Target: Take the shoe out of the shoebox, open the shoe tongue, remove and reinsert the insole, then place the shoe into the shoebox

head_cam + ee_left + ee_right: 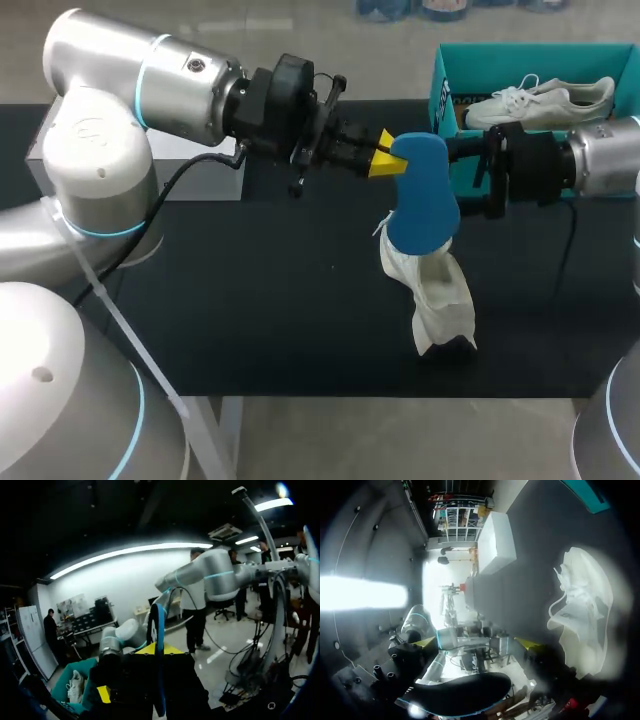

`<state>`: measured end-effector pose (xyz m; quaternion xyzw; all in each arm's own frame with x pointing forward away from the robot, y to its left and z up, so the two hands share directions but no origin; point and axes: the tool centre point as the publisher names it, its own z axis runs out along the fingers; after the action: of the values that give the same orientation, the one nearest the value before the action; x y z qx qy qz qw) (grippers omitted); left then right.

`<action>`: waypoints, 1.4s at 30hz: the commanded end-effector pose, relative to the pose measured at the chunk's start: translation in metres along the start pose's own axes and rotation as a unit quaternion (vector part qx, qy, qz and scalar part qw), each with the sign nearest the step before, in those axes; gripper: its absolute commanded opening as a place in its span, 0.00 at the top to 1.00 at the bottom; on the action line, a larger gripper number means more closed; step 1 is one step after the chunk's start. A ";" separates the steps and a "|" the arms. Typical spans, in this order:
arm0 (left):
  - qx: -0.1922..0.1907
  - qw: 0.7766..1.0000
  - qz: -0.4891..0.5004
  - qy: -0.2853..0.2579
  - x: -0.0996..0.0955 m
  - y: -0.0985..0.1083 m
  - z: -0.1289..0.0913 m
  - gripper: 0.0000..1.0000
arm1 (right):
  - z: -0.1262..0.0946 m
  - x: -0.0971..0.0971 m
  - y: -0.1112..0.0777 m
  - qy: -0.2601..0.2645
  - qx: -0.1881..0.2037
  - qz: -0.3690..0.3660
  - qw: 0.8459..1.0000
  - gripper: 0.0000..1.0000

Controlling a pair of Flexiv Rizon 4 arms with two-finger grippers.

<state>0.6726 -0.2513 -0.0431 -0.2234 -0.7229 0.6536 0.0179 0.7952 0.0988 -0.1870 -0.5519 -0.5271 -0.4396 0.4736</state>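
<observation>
The blue insole point(425, 190) stands over the table point(280, 300), its lower end at the white shoe point(435, 295). We judge it light and floppy, best pinched at the rim. Our left gripper point(385, 155) clamps its upper edge. Our right gripper point(472, 150) is open and holds nothing.

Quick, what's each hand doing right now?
Left hand: closed on the edge of the blue insole.
Right hand: open, yellow tips well apart, gripping nothing.
</observation>
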 end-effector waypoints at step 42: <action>-0.134 0.925 0.355 0.026 0.005 0.036 0.016 1.00 | 0.001 0.000 0.000 0.000 -0.001 0.000 1.000 0.00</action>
<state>0.6629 -0.2537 -0.0820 -0.4724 -0.6800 0.5094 -0.2345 0.7953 0.0988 -0.1870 -0.5519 -0.5271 -0.4396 0.4736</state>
